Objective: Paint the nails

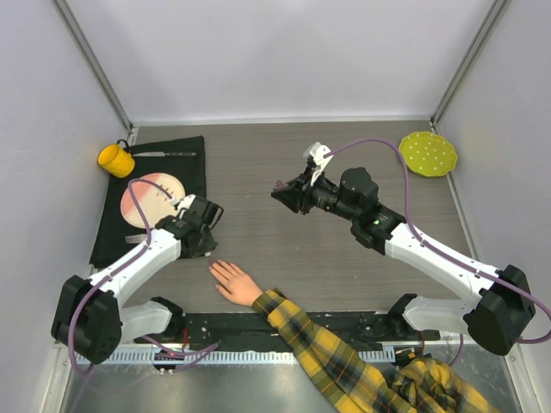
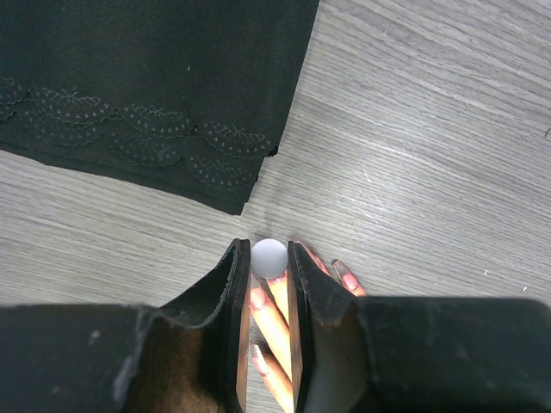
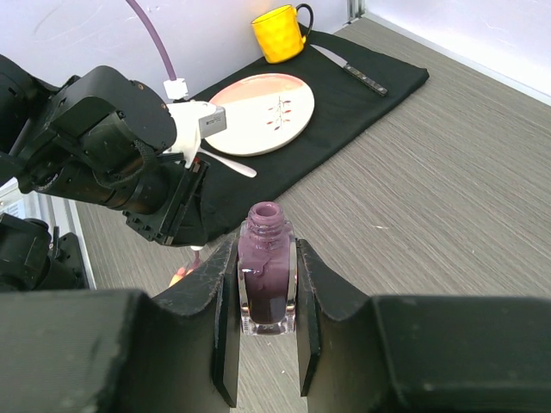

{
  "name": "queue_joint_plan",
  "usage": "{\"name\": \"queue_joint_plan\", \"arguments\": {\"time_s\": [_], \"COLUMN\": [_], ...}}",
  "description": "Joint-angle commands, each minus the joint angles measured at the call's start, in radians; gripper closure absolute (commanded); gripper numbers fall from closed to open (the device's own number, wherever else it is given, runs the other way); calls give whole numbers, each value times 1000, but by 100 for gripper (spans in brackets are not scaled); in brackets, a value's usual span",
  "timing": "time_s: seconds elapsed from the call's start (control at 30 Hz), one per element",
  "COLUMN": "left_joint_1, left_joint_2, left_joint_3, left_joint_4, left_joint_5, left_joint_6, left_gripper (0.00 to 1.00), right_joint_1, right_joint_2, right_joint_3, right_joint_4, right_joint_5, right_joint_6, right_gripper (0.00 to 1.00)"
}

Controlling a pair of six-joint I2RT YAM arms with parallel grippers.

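One grey, wood-grained worktop [image 1: 284,258] carries everything. Two white-and-black arms reach in from its near edge. A black cloth with a scalloped embroidered hem [image 1: 108,219] covers the far-left part, and on it sit a round pink-and-white plate [image 3: 250,112], a glossy yellow mug [image 1: 115,159] at the cloth's far-left corner and a dark-handled knife [image 1: 164,154] along its far edge. A yellow-green dotted plate [image 1: 428,154] lies at the worktop's far-right corner, well apart from the rest.

A yellow-black plaid sleeve [image 1: 327,344] crosses the near edge right of centre. Its pale flesh-coloured hand [image 1: 234,282] lies palm down just left of centre, near that edge, with the fingers spread towards the cloth's near-right corner.

The right gripper [image 3: 265,249] hovers over mid-worktop, its jaws clamped on a small square glass bottle of purple polish [image 3: 265,280] that is upright with an open neck. The left gripper [image 2: 268,251] hangs directly over the fingertips, its jaws pressed on a small pale round cap [image 2: 269,258].

The nails [image 2: 258,298] are at the fingertips beneath those jaws, just off the cloth's corner. The few that show in the left wrist view are tiny ovals, glossy and pinkish-mauve. The jaws hide the others, and the top view is too coarse to tell any apart.
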Motion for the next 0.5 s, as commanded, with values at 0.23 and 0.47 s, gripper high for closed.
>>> {"name": "queue_joint_plan", "arguments": {"time_s": [0.23,0.47], "left_joint_1": [5,5], "left_joint_2": [29,43], "left_joint_3": [21,25], "left_joint_4": [29,27], "left_joint_5": [-38,-50], "left_joint_6": [2,5], "left_gripper": [100,100], "right_joint_1": [-4,-4], "right_joint_2": [-13,-10], "right_joint_3": [23,25], "right_joint_4": [63,62], "right_joint_5": [-4,-4], "right_joint_6": [2,1], "right_gripper": [99,99]}}
